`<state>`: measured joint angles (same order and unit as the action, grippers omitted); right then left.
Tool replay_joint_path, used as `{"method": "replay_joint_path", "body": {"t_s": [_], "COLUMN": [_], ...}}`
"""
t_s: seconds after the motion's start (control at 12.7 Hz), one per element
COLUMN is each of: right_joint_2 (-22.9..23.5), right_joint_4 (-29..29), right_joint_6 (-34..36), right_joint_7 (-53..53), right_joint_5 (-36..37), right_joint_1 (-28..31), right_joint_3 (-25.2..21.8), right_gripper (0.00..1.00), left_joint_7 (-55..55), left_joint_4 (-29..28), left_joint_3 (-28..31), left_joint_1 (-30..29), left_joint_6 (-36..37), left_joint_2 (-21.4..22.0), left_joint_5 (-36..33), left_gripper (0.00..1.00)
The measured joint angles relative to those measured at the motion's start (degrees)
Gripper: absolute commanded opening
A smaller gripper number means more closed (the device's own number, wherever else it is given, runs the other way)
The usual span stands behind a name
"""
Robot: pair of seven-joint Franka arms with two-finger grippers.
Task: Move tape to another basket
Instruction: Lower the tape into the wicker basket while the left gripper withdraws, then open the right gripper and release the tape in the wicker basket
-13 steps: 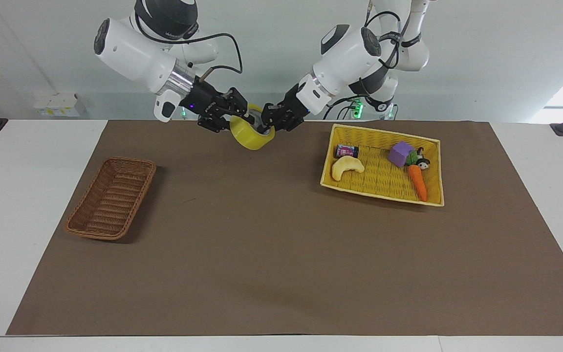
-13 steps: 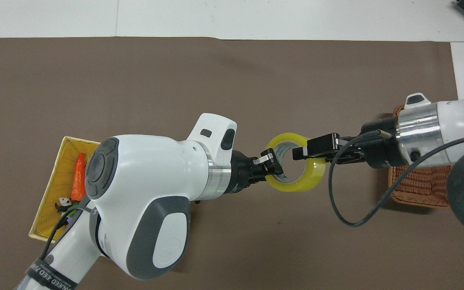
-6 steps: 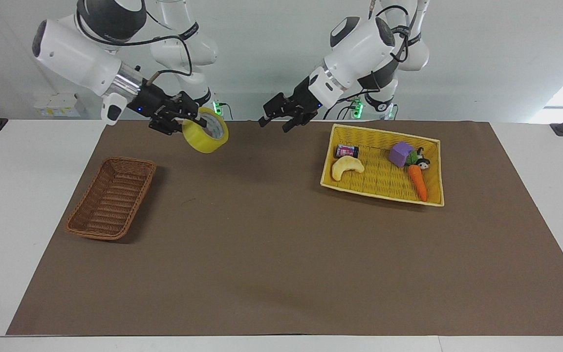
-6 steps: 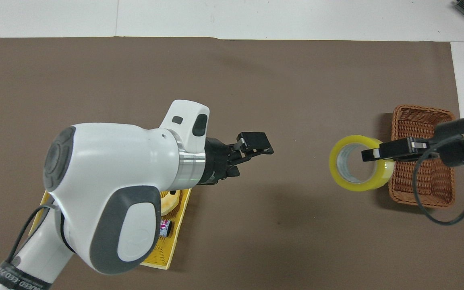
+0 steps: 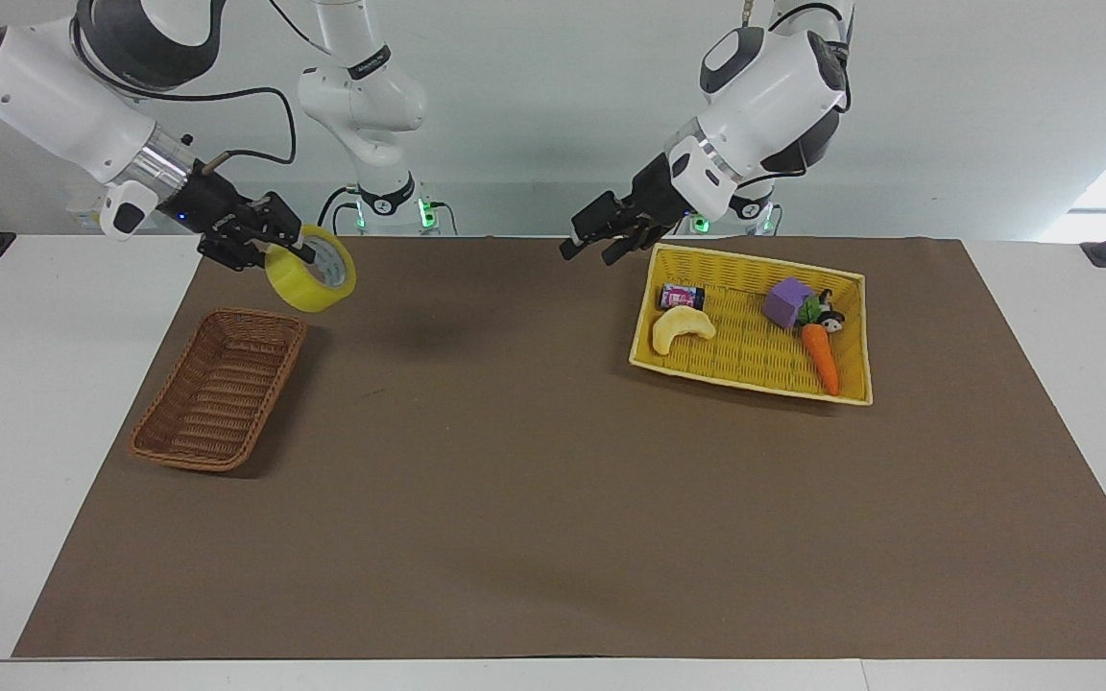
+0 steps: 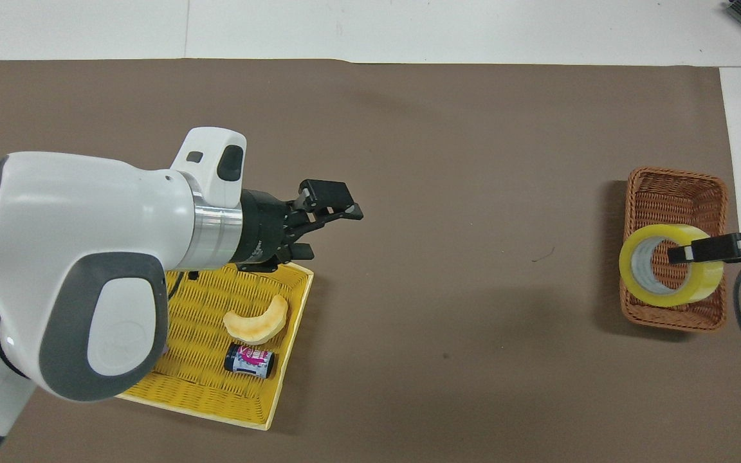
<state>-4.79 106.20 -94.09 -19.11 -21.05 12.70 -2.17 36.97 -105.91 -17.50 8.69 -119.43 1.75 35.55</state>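
**Aloft: tape roll at the wicker basket**

Facing view: right gripper (image 5: 296,251) clamped on the tape roll (image 5: 311,270), in the air above the wicker basket (image 5: 218,388). Left gripper (image 5: 587,232), fingers apart, hangs empty beside the yellow basket (image 5: 755,331).

Overhead view: tape roll (image 6: 671,273) covers the wicker basket's (image 6: 676,194) nearer half.

I see bright, even, diffuse light in both views. Soft shadow beside wicker basket (image 5: 219,389) in facing view; faint blurred shadow patch on brown mat (image 5: 553,537) upper centre-left. Daylight glare at right edge of facing frame. Focus sharp; I note no motion blur.
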Motion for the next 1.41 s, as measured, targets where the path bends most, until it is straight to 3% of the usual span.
{"method": "replay_joint_path", "body": {"t_s": [0.24, 0.55, 1.02, 1.1, 1.26, 1.41], "right_joint_2": [3.11, 14.2, 22.44, 23.0, 23.81, 24.04], "right_joint_4": [0.44, 0.64, 0.31, 0.29, 0.27, 0.26], "right_joint_6": [-0.6, -1.33, -4.58, -4.77, -6.32, -7.22], "right_joint_7": [-3.25, -16.24, -24.95, -26.02, -28.58, -29.88], "right_joint_5": [-1.51, -9.05, -15.36, -15.63, -15.77, -16.09], "right_joint_1": [4.48, 15.85, 18.39, 18.58, 18.9, 19.14], "right_joint_3": [0.12, -0.16, -0.12, -0.13, -0.13, -0.12], "right_gripper": [0.0, 0.0, 0.0, 0.08, 0.99, 1.0], "left_joint_7": [-1.06, -5.4, -25.78, -28.81, -32.74, -34.05], "left_joint_4": [0.1, 0.13, 0.28, 0.84, 4.55, 11.4], "left_joint_3": [0.29, 0.57, 0.66, 0.66, 0.61, 0.58], "left_joint_1": [-4.77, -13.93, -20.9, -21.34, -21.49, -21.51], "left_joint_6": [3.6, 4.82, 8.48, 10.19, 16.49, 26.56], "left_joint_2": [-0.01, -0.13, -0.17, -0.18, -0.45, -1.74], "left_joint_5": [-10.12, -14.35, -27.64, -31.32, -35.3, -36.48], "left_gripper": [1.0, 1.0, 1.0, 1.0, 1.0, 1.0]}}
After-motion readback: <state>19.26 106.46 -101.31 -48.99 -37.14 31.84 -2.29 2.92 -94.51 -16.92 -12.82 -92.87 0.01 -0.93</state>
